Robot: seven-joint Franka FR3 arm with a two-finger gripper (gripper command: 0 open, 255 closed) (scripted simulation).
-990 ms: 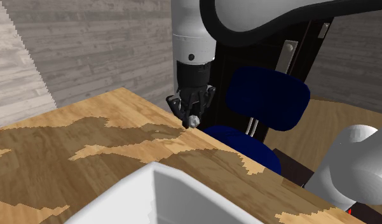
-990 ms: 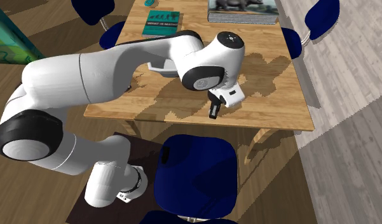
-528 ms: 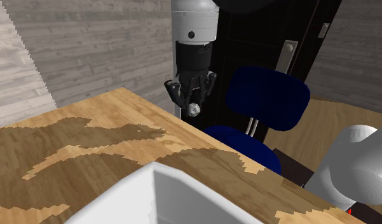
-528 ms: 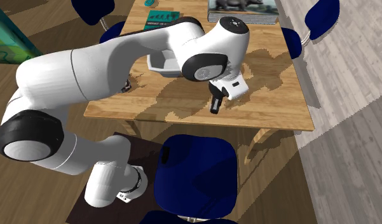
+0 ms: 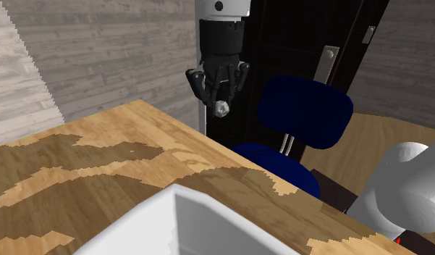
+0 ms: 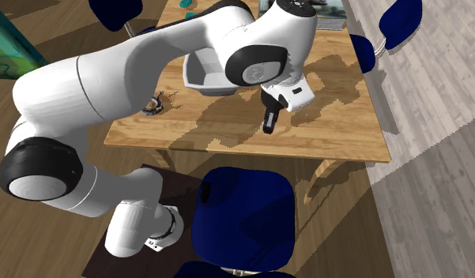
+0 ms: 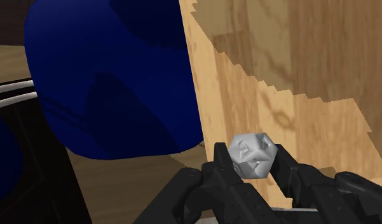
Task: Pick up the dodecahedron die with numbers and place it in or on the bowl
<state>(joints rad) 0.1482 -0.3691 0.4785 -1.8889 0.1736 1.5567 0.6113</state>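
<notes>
Plainly, the single grey die (image 7: 250, 154) sat clamped between the two fingers of the one tool (image 5: 221, 100), held clear above the bench (image 5: 100, 174) near the edge beside a blue chair (image 7: 113, 83). The one bowl (image 6: 205, 77) stood to the tool's left in the second exterior view, apart, so the carry probably had to run that way.
</notes>
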